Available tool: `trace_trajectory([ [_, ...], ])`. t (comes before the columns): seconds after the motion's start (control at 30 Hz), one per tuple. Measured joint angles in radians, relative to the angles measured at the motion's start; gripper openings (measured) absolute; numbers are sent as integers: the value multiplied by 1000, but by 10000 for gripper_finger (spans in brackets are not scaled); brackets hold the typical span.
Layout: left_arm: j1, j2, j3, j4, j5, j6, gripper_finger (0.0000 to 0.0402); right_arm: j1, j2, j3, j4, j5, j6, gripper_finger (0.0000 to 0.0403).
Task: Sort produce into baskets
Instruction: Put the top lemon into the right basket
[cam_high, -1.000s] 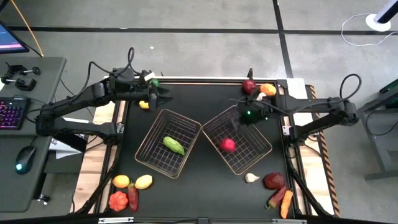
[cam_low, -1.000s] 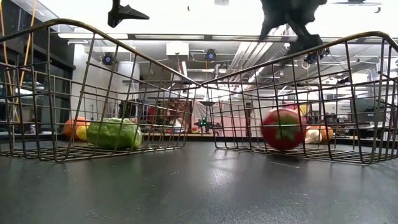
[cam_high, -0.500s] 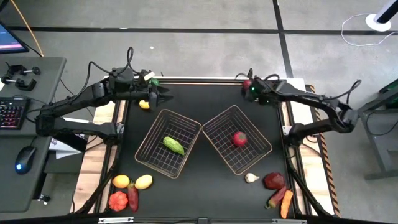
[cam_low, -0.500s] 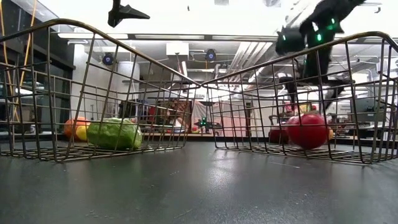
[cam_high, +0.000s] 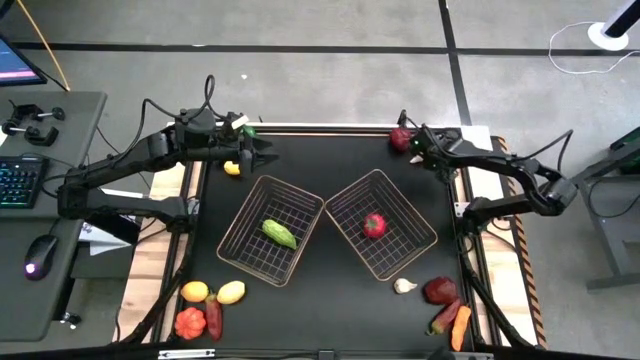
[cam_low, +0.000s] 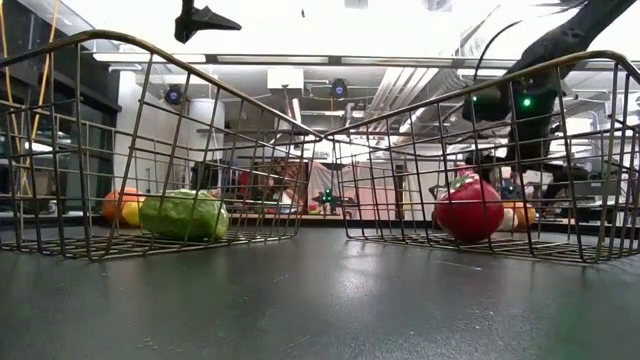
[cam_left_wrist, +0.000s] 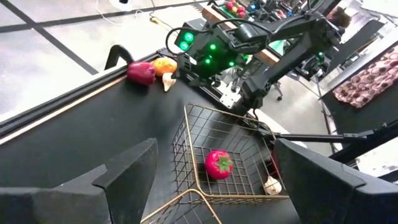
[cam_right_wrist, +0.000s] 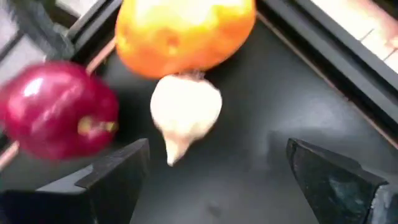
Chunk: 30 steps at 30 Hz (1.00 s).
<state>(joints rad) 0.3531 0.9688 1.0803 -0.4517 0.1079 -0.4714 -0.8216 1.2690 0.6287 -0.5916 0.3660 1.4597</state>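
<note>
Two copper wire baskets stand mid-table. The left basket holds a green vegetable, and the right basket holds a red tomato-like piece. My right gripper is open and low at the table's far right corner. Just ahead of its fingers lie a white garlic, an orange fruit and a dark red apple, and it touches none of them. My left gripper is open and empty, held above the far left of the table beside a small yellow piece.
Loose produce lies at the near left: an orange-yellow piece, a lemon, a red-orange piece and a red chili. At the near right lie a garlic, a dark red piece and a carrot.
My right gripper has gone from above the right basket toward the table's far edge and down to the produce at the far right corner. The red piece has rolled a little within the right basket.
</note>
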Motion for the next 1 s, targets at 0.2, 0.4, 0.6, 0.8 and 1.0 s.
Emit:
trace_trajectory([
  [0.2,0,0,0,0,2,12,312,-35,0,-30,132,-7,7,372],
  [0.4,0,0,0,-1,2,12,312,-51,0,-30,134,-29,6,372],
  [0.6,12,0,0,-45,-31,12,312,7,-7,-16,144,-240,-145,372],
  [0.8,149,32,2,-103,-46,-47,312,171,-122,83,137,-270,-307,372],
  [1.0,307,207,27,-511,-37,15,312,250,-231,210,59,-192,-457,372],
])
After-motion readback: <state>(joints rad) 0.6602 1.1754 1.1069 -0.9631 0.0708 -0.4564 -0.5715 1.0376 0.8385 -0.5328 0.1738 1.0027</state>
